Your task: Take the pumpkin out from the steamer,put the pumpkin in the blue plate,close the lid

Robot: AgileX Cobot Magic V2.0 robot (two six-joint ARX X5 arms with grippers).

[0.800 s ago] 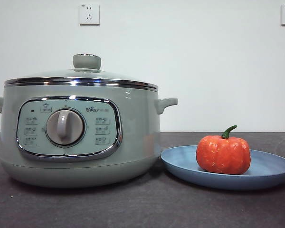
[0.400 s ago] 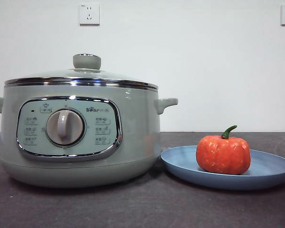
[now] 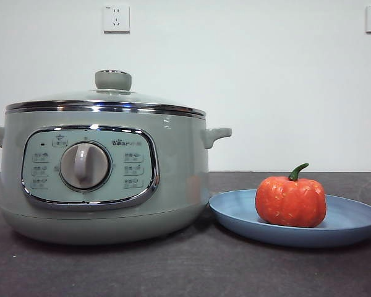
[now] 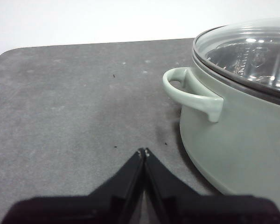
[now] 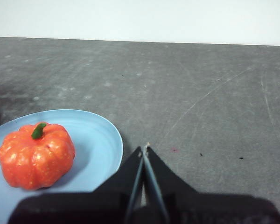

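The table (image 3: 185,272) was dark grey and speckled, set against a white wall (image 3: 266,80) with two sockets high up. The steamer (image 3: 173,173) stood on the table at the left of the front view, pale green, its chrome-framed panel and round dial facing the camera. The lid (image 3: 105,102) sat closed on its rim, knob upright; through the glass in the left wrist view only shiny reflections showed, and what lay inside could not be told. The plate (image 3: 352,223) lay just beside the steamer, its edge very near the pot's base. The pumpkin (image 3: 290,201) sat in the plate, upright, green stem curving up. The left gripper (image 4: 144,151) hung empty above bare table near the steamer's side handle, jaws pressed together. The right gripper (image 5: 144,148) was likewise closed on nothing, just beside the plate's rim, apart from the pumpkin.
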